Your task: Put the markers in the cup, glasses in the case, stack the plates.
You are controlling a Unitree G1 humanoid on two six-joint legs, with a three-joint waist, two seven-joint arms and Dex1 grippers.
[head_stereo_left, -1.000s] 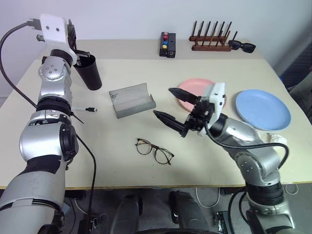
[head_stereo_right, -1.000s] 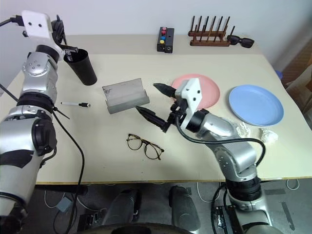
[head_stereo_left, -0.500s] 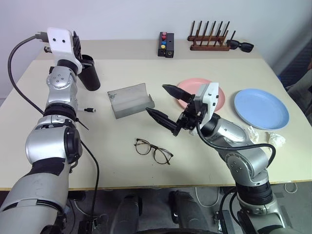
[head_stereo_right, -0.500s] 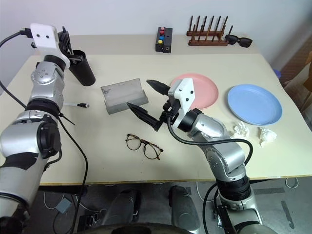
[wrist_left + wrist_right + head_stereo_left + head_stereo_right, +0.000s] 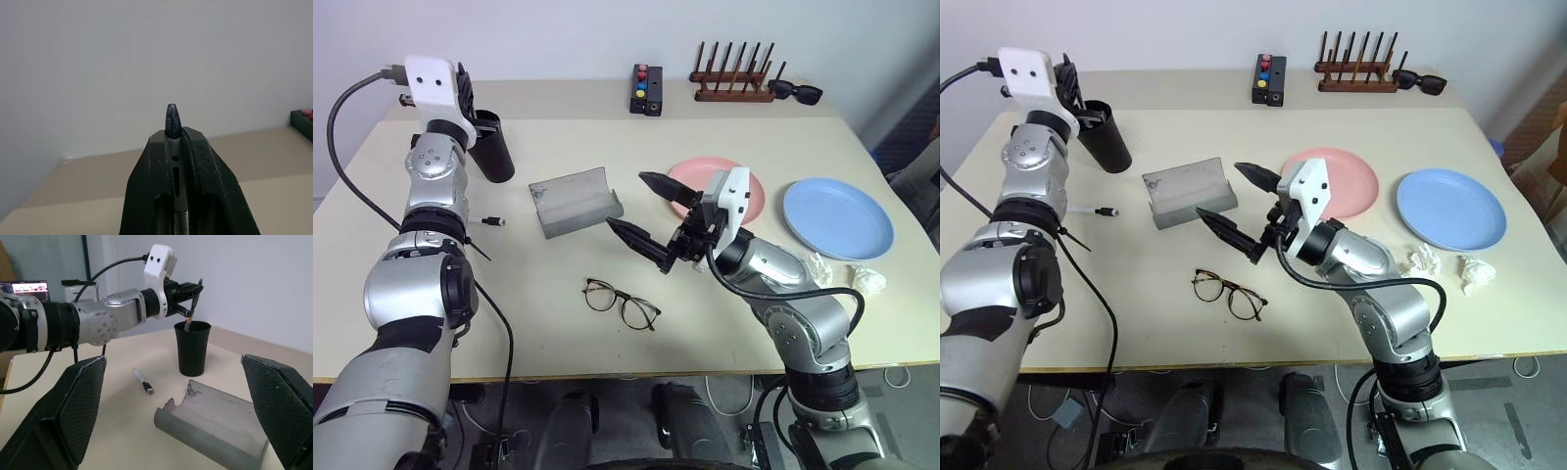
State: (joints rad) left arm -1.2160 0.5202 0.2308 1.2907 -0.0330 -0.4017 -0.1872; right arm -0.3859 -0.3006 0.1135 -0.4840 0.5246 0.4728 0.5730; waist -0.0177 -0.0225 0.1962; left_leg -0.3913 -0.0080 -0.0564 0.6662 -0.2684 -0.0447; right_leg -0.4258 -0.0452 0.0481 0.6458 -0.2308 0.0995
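My left gripper (image 5: 194, 286) is shut on the dark grey marker (image 5: 191, 316), held upright over the black cup (image 5: 191, 350) at the table's far left. The marker's lower end sits at the cup's mouth. In the left wrist view the marker (image 5: 172, 122) pokes up between the closed fingers. The white marker (image 5: 492, 221) lies on the table nearer than the cup. The grey case (image 5: 576, 201) lies open mid-table, and the glasses (image 5: 622, 302) rest in front of it. My right gripper (image 5: 626, 200) hangs open and empty beside the case. To its right lie the pink plate (image 5: 690, 174) and the blue plate (image 5: 837, 217), apart.
Along the back edge stand a black box with coloured buttons (image 5: 650, 90), a wooden rack (image 5: 736, 83) and black sunglasses (image 5: 798, 92). Crumpled white paper (image 5: 847, 274) lies near the blue plate at the right edge.
The head view has shifted. My left gripper sank slightly with the marker toward the cup a second ago, then held still. The right gripper stays open in place.
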